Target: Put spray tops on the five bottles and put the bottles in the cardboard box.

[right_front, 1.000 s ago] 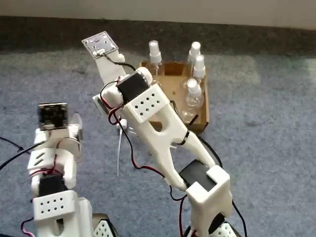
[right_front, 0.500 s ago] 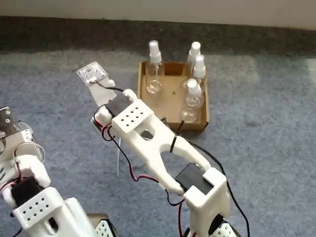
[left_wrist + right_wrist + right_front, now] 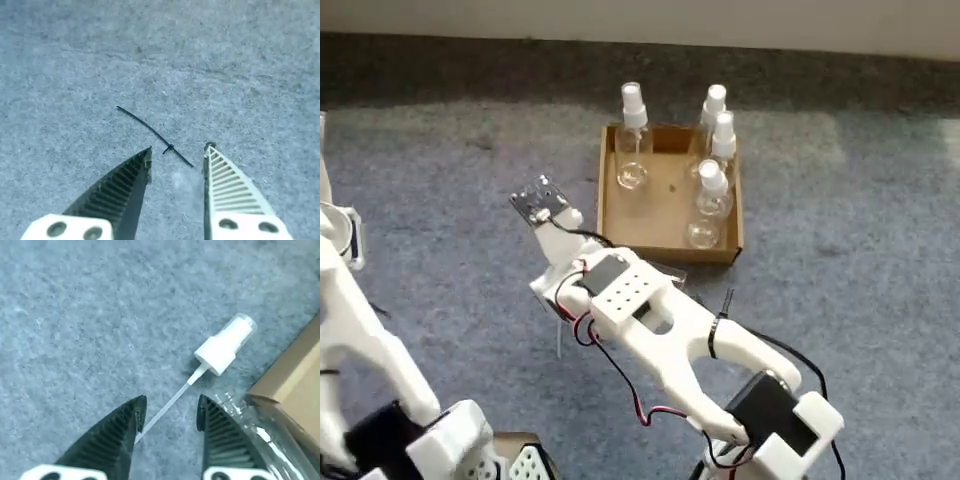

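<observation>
The cardboard box sits on the grey carpet at the back and holds several clear bottles standing upright with white spray tops on. One more clear bottle lies on the carpet beside the box corner. A loose white spray top with its long dip tube lies close to it. My right gripper hangs open just above the tube, with nothing between its fingers. The right arm covers that spot from above. Over bare carpet, my left gripper is open and holds nothing.
A thin black zip tie lies on the carpet under the left gripper. The left arm stands at the far left edge. Open carpet lies to the right of the box.
The right arm has drawn back from the box toward the near side and lowered over the spray top. The left arm has swung out to the far left edge.
</observation>
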Controlling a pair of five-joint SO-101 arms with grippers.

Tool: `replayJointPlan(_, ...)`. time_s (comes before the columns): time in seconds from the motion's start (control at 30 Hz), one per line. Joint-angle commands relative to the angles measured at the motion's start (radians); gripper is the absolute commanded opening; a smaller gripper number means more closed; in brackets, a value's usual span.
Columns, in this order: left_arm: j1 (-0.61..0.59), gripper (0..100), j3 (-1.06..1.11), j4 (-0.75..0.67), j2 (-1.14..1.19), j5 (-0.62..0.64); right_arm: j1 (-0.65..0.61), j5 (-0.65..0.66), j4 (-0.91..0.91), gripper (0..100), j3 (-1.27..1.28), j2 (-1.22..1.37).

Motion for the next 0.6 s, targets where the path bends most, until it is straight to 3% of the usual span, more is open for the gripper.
replayJointPlan(0.0, 0.022, 17, -0.114, 0.031, 0.071, -0.008, 0.045, 0.015, -0.068, 13.9, 0.047, -0.059)
replayJointPlan(0.57, 0.027, 17, -0.116, 0.029, 0.073, -0.008, 0.081, 0.023, -0.308, 13.9, 0.096, -0.058)
